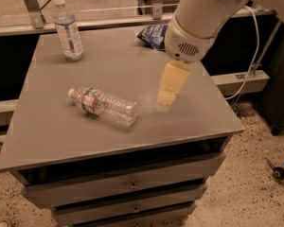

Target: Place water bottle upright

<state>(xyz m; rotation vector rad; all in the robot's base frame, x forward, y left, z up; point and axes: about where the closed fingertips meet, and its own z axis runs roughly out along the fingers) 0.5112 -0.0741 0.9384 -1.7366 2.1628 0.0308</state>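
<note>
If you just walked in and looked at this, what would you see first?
Probably the big white robot arm reaching in from the top right, its yellowish hand hanging low over the grey table, right of the middle. Next, the water bottle lying on its side left of the hand, apart from it. A second bottle stands upright at the far left corner.

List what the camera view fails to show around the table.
- Gripper, hanging near the lying water bottle's base: its height above the table cannot be judged.
- Blue bag: right part hidden behind the arm.
- Arm: upper part cut off by the top edge.
- Water bottle label: print too small to read.
</note>
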